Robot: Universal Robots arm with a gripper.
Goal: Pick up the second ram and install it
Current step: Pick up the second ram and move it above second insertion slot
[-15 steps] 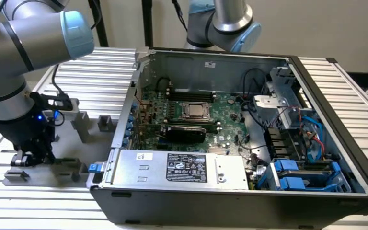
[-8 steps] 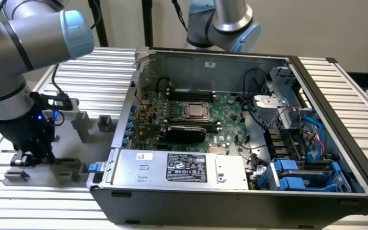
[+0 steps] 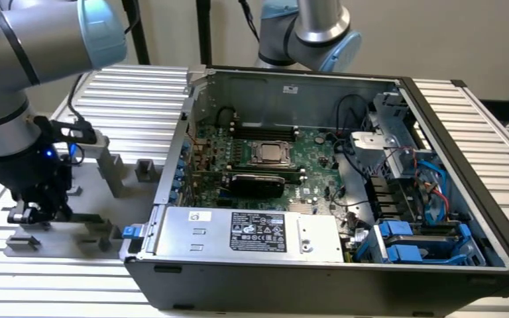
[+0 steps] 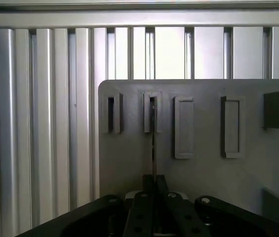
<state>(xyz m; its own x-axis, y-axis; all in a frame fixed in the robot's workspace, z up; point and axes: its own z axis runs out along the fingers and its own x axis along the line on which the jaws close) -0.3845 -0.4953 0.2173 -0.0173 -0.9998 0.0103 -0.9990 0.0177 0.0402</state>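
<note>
the fingers [image 4: 162,190] are pressed together on the second ram [image 4: 153,143], pinching the thin stick, which is seen edge-on. its far end meets a narrow slot in the grey holder plate [image 4: 203,182], which lies on the ribbed metal surface [image 4: 40,123]. in the exterior view the arm [image 3: 7,132] reaches down to that plate, at about nine o'clock from the open computer case [image 3: 325,281].

arm [image 3: 7,59]: thick silver-grey tubes with black bands | joint caps [image 3: 104,33]: pale blue, rounded | wrist [image 3: 38,172]: black housing, small blue light [image 3: 50,154], thin black cable [image 3: 77,122] looped alongside | gripper [image 4: 154,181]: matte black linked bars, round grey screw heads [image 4: 204,200]
</note>
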